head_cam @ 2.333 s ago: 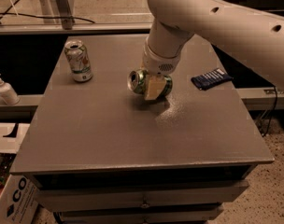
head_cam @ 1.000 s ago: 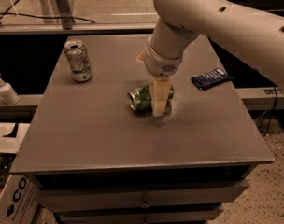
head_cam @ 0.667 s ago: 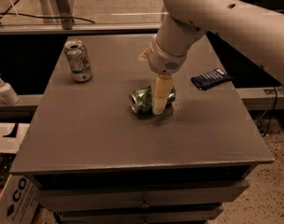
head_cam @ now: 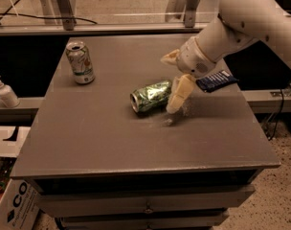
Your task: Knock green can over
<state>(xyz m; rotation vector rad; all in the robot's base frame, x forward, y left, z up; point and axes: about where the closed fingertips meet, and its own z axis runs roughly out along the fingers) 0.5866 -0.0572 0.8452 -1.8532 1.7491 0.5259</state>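
The green can (head_cam: 150, 96) lies on its side in the middle of the grey table (head_cam: 97, 138), silver top toward the front left. My gripper (head_cam: 169, 85) hangs just right of the can, at its bottom end. Its fingers are spread: one pale finger (head_cam: 180, 94) points down beside the can, the other (head_cam: 170, 57) sticks out to the left above it. The gripper holds nothing.
A mostly white can (head_cam: 80, 62) with green and red markings stands upright at the table's back left. A blue packet (head_cam: 216, 80) lies at the right edge, partly behind my arm. A soap bottle (head_cam: 4, 92) stands on a ledge left of the table.
The arm has pulled up and to the right, away from the green can. The can stays on its side, now uncovered, a little nearer the front than 2.3 s ago.
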